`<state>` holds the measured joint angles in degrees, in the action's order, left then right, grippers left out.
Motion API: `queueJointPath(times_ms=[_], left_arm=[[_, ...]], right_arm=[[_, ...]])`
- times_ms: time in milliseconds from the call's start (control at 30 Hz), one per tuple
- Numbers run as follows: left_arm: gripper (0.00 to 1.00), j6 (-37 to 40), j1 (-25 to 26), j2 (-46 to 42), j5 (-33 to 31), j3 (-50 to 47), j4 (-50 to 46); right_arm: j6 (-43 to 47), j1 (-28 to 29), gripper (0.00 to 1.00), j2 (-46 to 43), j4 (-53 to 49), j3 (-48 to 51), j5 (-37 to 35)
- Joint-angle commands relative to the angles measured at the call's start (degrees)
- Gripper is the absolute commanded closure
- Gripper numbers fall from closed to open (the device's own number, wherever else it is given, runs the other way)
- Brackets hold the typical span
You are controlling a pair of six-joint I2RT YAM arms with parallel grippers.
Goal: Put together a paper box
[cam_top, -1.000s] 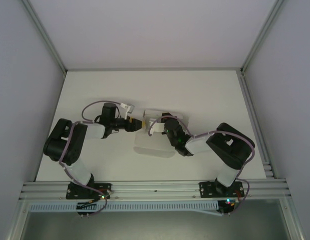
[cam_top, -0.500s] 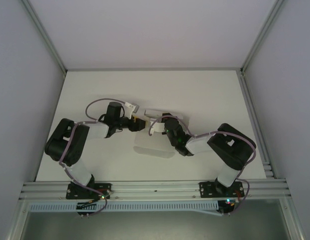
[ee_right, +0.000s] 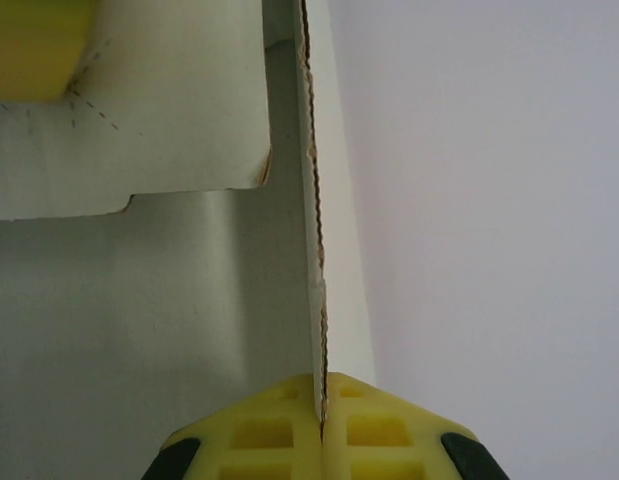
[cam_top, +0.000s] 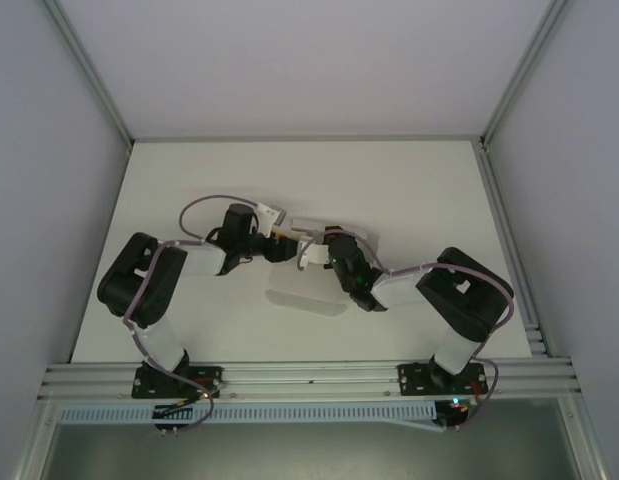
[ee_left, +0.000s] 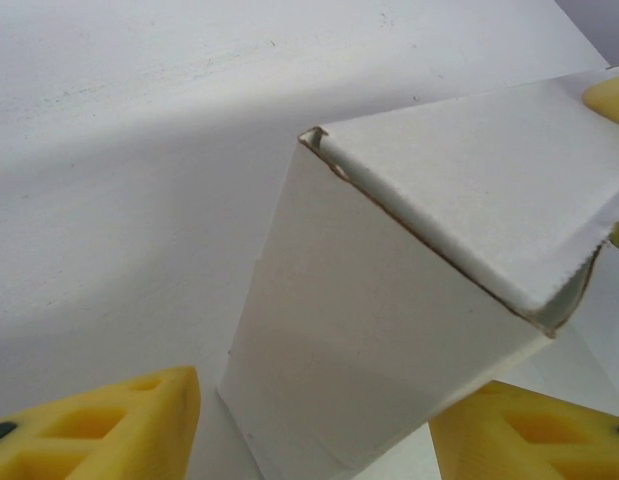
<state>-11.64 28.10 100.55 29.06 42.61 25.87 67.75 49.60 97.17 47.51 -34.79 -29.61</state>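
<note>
Your right wrist view shows the right pincer (ee_right: pixel 322 400) pinching the paper box (ee_right: pixel 311 240) by one wall. The left wrist view shows the left pincer (ee_left: pixel 314 410) spread astride it.

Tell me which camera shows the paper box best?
Left wrist view: the paper box is close, folded walls clear. Right wrist view sees one wall edge-on; top view shows it small, partly under arms.

Left arm closing in
My left gripper (cam_top: pixel 278 232) has swung right and farther back, reaching the paper box (cam_top: pixel 301 296) at its far-left corner.
</note>
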Motion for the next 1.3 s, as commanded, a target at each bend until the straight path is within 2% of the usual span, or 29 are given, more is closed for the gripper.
queueJointPath(times_ms=[0, 200, 267, 400, 467, 567, 633, 667, 767, 933, 1033, 1100, 1267], left_arm=[[0.4, 0.6, 1.0, 1.8, -4.2, 1.4, 2.2], [0.49, 1.2, 1.8, 1.7, -7.1, 1.5, 3.1], [0.53, 1.6, 2.5, 1.8, -9.8, 1.6, 3.3], [0.55, 2.1, 3.6, 3.4, -15.3, 2.9, 2.0], [0.62, 1.8, 3.9, 4.0, -17.2, 3.1, 2.1], [0.8, 2.0, 5.0, 4.2, -21.9, 2.8, 2.4], [0.97, 2.5, 5.9, 4.3, -26.0, 2.9, 1.6], [1.0, 2.3, 6.4, 4.3, -29.0, 3.0, 1.2], [1.0, 0.5, 7.5, 4.7, -39.1, 3.4, -0.9], [1.0, -2.2, 7.8, 4.0, -46.2, 1.7, -1.2], [1.0, -2.3, 7.9, 2.8, -44.6, 1.0, -1.3], [0.84, -2.0, 8.1, 1.6, -41.6, 0.3, -0.9], [0.83, -2.1, 8.5, -1.3, -39.2, 0.7, -5.1]], right_arm=[[-3.1, 1.0, 1.0, -0.8, -3.2, -0.2, 4.4], [-4.0, 0.9, 1.0, -1.0, -4.8, -0.7, 5.1], [-4.3, 1.0, 1.0, -1.0, -5.1, -0.7, 5.5], [-5.1, 0.9, 1.0, -1.2, -6.4, -1.0, 6.1], [-5.6, 1.0, 1.0, -1.4, -7.4, -1.0, 6.5], [-6.0, 1.0, 1.0, -1.5, -8.3, -1.1, 6.4], [-6.0, 1.0, 1.0, -1.5, -8.4, -1.0, 5.7], [-6.0, 0.9, 1.0, -1.5, -8.6, -1.0, 5.5], [-6.0, 1.0, 1.0, -1.7, -8.6, -0.9, 4.7], [-6.1, 0.9, 1.0, -2.4, -9.0, -0.7, 3.2], [-6.3, 0.9, 1.0, -2.6, -9.2, -0.6, 2.5], [-6.3, 0.9, 1.0, -2.4, -9.1, -0.7, 2.1], [-6.3, 0.9, 1.0, -2.1, -9.1, -1.3, 0.8]])
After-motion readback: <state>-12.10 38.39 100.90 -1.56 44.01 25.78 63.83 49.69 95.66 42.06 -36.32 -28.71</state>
